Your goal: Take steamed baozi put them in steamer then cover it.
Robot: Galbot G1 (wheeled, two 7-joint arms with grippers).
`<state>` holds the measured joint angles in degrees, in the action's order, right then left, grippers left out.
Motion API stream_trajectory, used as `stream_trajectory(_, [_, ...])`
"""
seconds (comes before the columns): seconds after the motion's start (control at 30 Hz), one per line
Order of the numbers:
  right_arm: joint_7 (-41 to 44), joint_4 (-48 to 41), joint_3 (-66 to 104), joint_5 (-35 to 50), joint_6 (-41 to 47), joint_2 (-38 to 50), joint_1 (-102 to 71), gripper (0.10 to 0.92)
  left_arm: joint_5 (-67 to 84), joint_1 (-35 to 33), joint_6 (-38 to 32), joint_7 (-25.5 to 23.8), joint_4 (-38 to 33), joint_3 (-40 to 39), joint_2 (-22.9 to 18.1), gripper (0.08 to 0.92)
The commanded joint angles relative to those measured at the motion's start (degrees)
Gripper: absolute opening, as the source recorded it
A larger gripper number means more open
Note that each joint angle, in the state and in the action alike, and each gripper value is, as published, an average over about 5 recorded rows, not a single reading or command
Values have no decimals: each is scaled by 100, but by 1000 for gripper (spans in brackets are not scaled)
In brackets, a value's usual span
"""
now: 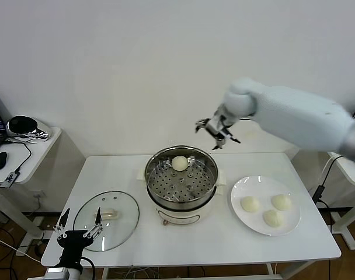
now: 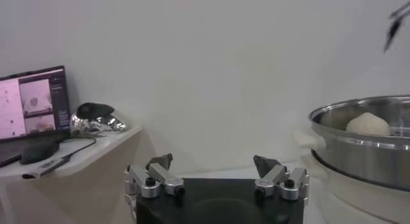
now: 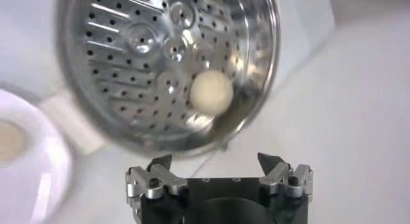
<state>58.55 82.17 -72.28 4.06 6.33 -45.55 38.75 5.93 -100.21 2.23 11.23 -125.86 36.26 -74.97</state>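
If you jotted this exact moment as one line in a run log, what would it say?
right gripper: open, empty, above steamer | baozi: one in steamer, three on plate | cover: on table | left gripper: open, by cover

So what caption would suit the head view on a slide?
Right gripper open above the steamer, one baozi inside, three on the plate.

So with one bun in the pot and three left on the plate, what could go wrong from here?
The bun sits at the far edge of the steamer tray, so it may roll when others land. The three buns on the plate lie close together; the open right hand could nudge a neighbour while grasping.
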Motion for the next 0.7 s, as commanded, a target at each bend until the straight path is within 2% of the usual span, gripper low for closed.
stream_trajectory(0.03, [322, 1383, -25, 377, 1551, 2063, -206, 823, -13, -3, -1, -7, -36, -29, 10, 823])
stream_trajectory(0.33, [397, 854, 1433, -370, 1223, 2115, -2575, 823, -34, -35, 4, -16, -52, 10, -4, 823])
stream_trajectory(0.7, [326, -180, 2194, -1179, 980, 1189, -3745, 823, -33, -75, 2, -21, -23, 110, -40, 823])
